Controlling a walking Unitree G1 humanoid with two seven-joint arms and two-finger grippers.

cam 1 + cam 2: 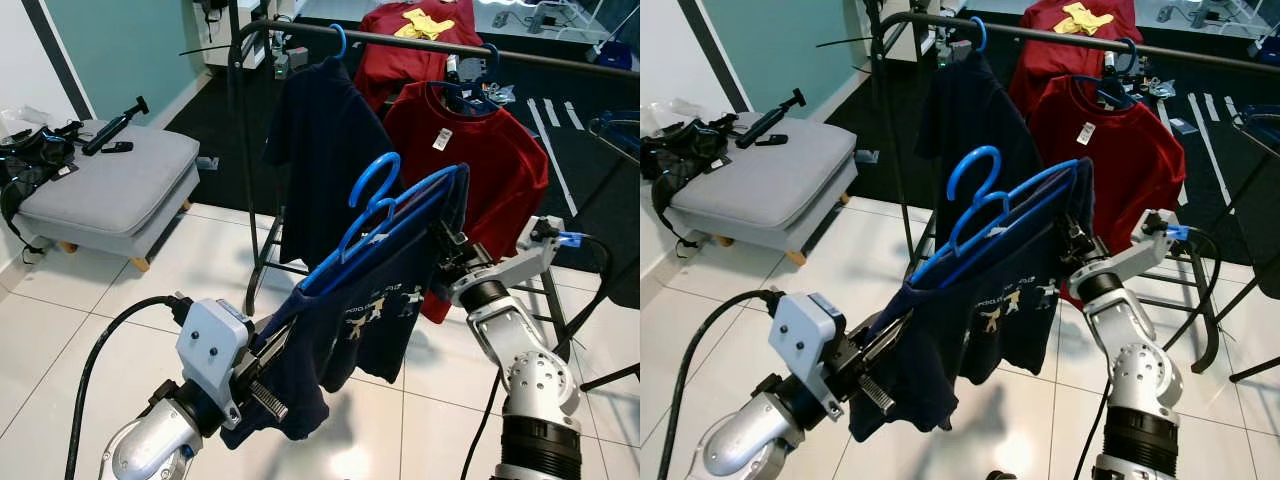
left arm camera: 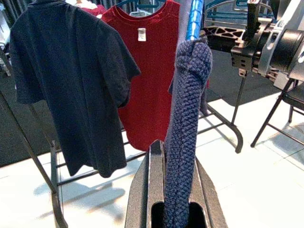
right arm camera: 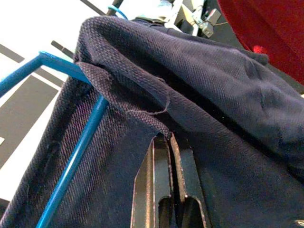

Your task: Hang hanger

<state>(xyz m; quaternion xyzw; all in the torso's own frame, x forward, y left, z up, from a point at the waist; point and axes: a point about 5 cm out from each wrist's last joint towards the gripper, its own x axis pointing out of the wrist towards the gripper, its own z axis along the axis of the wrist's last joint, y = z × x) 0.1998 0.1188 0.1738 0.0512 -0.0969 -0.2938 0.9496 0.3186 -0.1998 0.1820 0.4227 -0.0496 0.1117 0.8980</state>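
A blue hanger (image 1: 372, 195) carries a navy printed T-shirt (image 1: 370, 320) and is held up slanted between my two grippers, in front of the black clothes rail (image 1: 400, 40). My left gripper (image 1: 265, 355) is shut on the shirt's lower shoulder end; the knitted navy fabric (image 2: 183, 142) runs up between its fingers (image 2: 154, 161). At the higher end, my right gripper (image 1: 445, 255) is shut on the navy cloth (image 3: 199, 80), next to the hanger's blue bar (image 3: 80, 152). The hook sits below and in front of the rail, apart from it.
On the rail hang a plain navy T-shirt (image 1: 320, 160) and a red T-shirt (image 1: 480, 160); another red shirt (image 1: 420, 40) lies behind. The rack's legs (image 1: 262, 270) stand on white tiles. A grey ottoman (image 1: 110, 185) is at the left, a black chair frame (image 1: 620, 130) at the right.
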